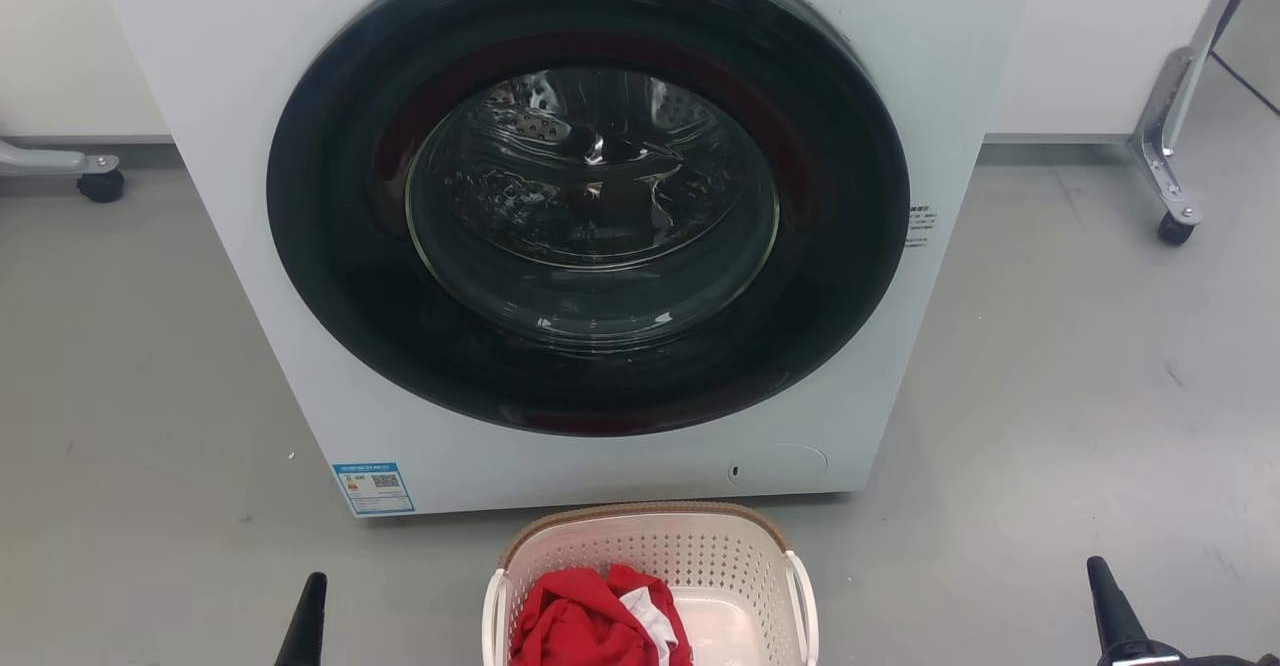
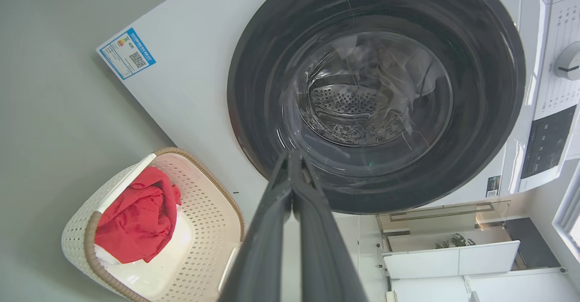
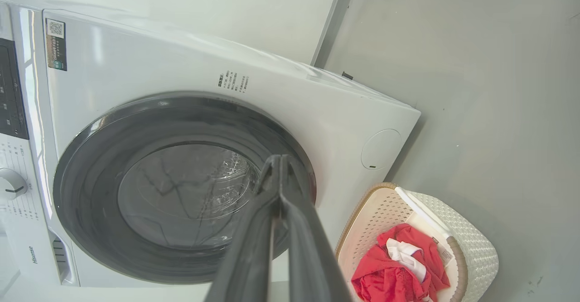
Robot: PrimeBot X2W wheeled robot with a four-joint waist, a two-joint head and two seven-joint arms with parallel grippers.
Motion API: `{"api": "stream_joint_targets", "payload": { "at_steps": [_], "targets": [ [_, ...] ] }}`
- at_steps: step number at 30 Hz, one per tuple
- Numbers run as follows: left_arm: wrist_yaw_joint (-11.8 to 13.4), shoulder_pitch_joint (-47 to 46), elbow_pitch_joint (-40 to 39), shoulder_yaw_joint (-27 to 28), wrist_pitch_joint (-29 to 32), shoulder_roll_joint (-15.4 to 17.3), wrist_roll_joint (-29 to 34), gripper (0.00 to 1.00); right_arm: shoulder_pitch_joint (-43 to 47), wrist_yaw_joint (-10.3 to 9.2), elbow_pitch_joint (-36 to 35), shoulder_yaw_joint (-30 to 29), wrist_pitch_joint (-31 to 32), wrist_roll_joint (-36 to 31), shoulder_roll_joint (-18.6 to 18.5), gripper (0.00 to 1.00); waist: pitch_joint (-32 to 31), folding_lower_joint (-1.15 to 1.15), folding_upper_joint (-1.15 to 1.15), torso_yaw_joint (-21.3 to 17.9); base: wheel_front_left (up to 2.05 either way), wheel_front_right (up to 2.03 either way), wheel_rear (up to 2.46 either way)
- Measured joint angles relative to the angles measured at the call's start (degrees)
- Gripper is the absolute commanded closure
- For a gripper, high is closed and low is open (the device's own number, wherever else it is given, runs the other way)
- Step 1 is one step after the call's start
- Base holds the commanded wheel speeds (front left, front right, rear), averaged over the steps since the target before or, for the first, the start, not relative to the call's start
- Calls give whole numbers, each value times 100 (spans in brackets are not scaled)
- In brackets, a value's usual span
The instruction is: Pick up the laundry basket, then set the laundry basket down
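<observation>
The laundry basket (image 1: 700,551), cream-white with a brown rim and white side handles, stands on the floor before the washing machine at the bottom centre of the head view. Red and white cloth (image 1: 590,621) lies in it. The basket (image 2: 208,207) also appears at the lower left of the left wrist view, and the basket (image 3: 471,243) at the lower right of the right wrist view. My left gripper (image 1: 308,616) is well to the basket's left and my right gripper (image 1: 1110,606) well to its right. Both are shut, fingers pressed together with nothing between them, as seen on the left gripper (image 2: 292,157) and right gripper (image 3: 280,161).
A white front-loading washing machine (image 1: 240,146) with a dark round door (image 1: 590,196), shut, rises just behind the basket. Grey floor (image 1: 1050,396) spreads to both sides. Wheeled metal frame legs stand at the far left (image 1: 95,181) and far right (image 1: 1170,206).
</observation>
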Motion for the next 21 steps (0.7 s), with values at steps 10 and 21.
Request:
{"api": "stream_joint_targets", "payload": {
  "at_steps": [10,21],
  "targets": [
    [-163,-129,49,168,170,-32,-775,100,-113,138,25,-270,183,714,111,100,12,0,0,8,0,0,0],
    [-296,-291,99,353,353,-88,-1601,100,-180,287,57,-567,385,1495,231,100,25,0,0,16,0,0,0]
  ]
}}
